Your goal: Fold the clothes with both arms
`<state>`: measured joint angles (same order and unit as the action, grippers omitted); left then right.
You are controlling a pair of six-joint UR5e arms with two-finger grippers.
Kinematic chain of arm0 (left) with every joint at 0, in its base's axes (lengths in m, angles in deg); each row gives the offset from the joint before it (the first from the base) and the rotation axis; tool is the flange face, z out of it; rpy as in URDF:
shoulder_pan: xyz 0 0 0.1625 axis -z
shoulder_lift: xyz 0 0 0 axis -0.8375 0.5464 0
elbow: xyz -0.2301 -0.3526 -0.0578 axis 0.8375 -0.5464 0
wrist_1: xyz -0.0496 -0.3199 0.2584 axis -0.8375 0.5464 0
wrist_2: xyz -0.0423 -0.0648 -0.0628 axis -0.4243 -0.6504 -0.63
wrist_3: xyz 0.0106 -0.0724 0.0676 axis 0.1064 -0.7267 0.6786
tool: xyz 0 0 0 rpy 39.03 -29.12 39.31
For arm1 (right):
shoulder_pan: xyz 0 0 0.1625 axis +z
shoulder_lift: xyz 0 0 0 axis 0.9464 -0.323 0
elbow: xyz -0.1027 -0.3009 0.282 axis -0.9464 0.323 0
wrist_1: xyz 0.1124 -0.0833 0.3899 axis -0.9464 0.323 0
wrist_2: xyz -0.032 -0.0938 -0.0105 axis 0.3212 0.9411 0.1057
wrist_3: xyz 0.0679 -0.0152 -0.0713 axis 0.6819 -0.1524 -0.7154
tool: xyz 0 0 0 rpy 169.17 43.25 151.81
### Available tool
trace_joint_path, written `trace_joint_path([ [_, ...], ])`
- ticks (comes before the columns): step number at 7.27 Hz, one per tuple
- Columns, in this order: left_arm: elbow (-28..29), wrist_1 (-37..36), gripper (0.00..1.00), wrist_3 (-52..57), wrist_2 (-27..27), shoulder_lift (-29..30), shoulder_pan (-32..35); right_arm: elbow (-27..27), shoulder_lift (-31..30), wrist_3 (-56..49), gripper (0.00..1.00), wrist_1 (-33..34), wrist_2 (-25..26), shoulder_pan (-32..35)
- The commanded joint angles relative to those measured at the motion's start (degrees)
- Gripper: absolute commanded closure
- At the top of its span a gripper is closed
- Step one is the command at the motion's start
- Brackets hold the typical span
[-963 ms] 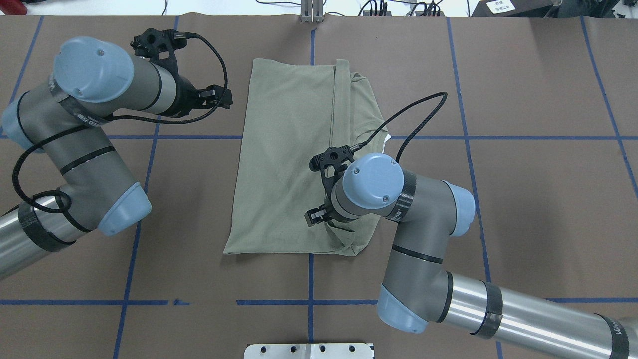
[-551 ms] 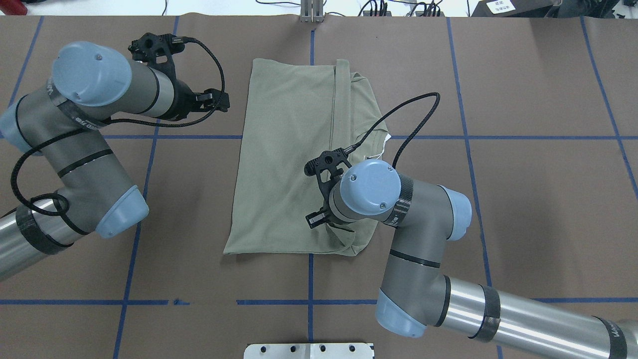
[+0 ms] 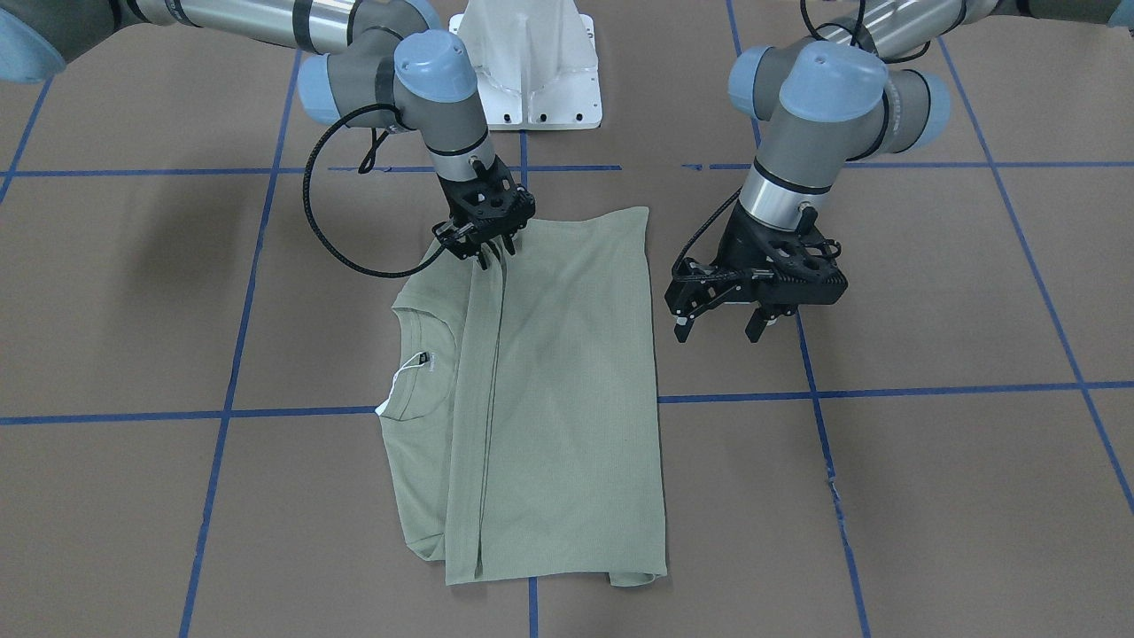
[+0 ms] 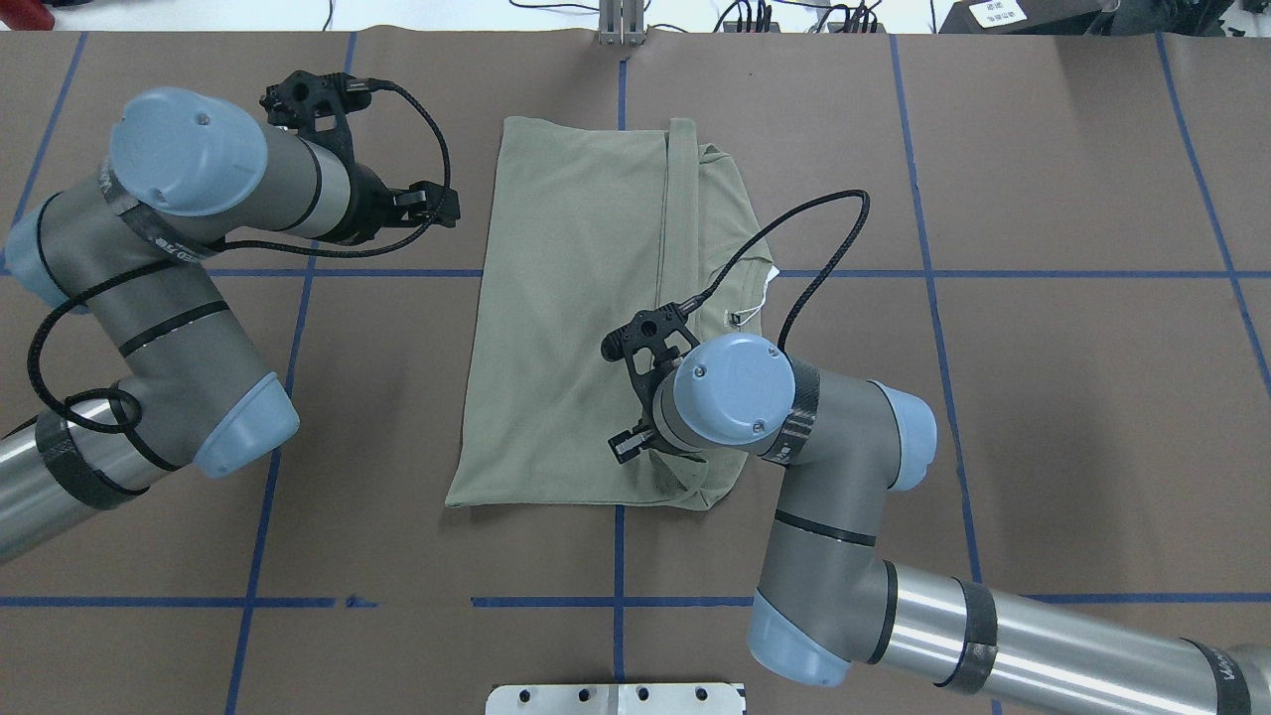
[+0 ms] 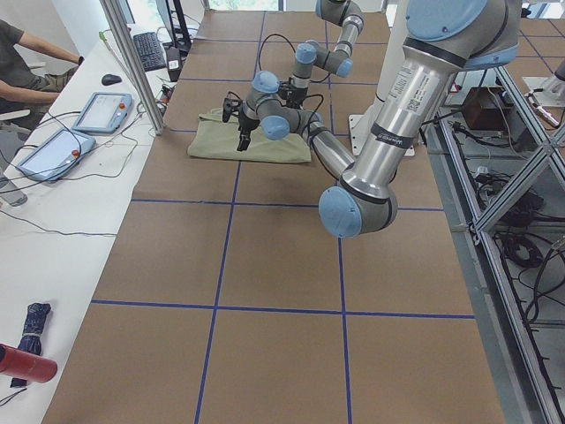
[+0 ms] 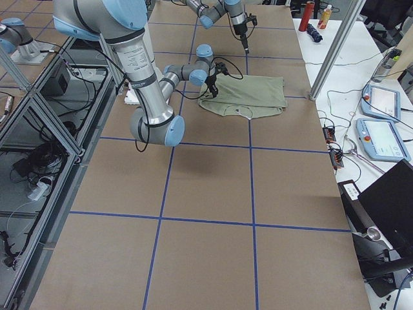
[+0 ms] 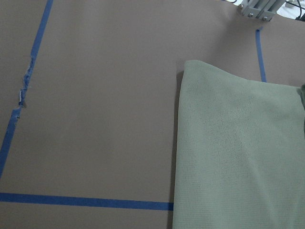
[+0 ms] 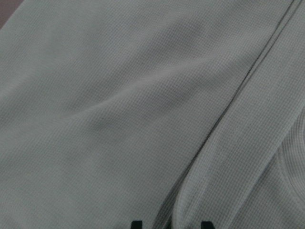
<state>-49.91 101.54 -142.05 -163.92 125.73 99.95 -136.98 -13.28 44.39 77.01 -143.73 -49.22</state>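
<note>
Brown paper-covered tabletop (image 4: 1043, 397), gridded in blue tape. One sage-green long-sleeved knit shirt (image 4: 576, 328) lies flat at centre, folded lengthwise into a tall rectangle, with its ribbed round collar (image 3: 421, 354) exposed on the robot's right side.

Right grey-and-silver arm (image 4: 834, 467): elbow bent, wrist pointing down over the shirt's end nearest the robot. Its black two-finger pincer (image 3: 498, 254) is down at the cloth beside the long fold line, fingers narrowly parted. Whether it has hold of the fabric cannot be determined.

Left grey-and-silver arm (image 4: 159, 288): folded back, wrist angled downward. Its black pincer (image 3: 716, 332) is spread wide and empty, above bare tabletop just beside the shirt's edge, not touching it.
</note>
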Motion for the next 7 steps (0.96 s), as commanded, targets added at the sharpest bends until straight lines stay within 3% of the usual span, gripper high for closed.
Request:
trace_joint_path([
  [1,0.1,0.1,0.0,0.0,0.0,-0.1,-0.1,-0.2,-0.3,-1.4,0.61,0.0,0.2,-0.1],
  [3,0.2,0.1,0.0,0.0,0.0,0.1,-0.1,-1.0,-0.9,-1.9,0.98,-0.1,0.2,-0.1],
  [7,0.4,0.1,0.0,-0.2,0.0,0.6,-0.6,-6.7,-6.0,-1.9,1.0,-0.2,0.5,-0.5],
])
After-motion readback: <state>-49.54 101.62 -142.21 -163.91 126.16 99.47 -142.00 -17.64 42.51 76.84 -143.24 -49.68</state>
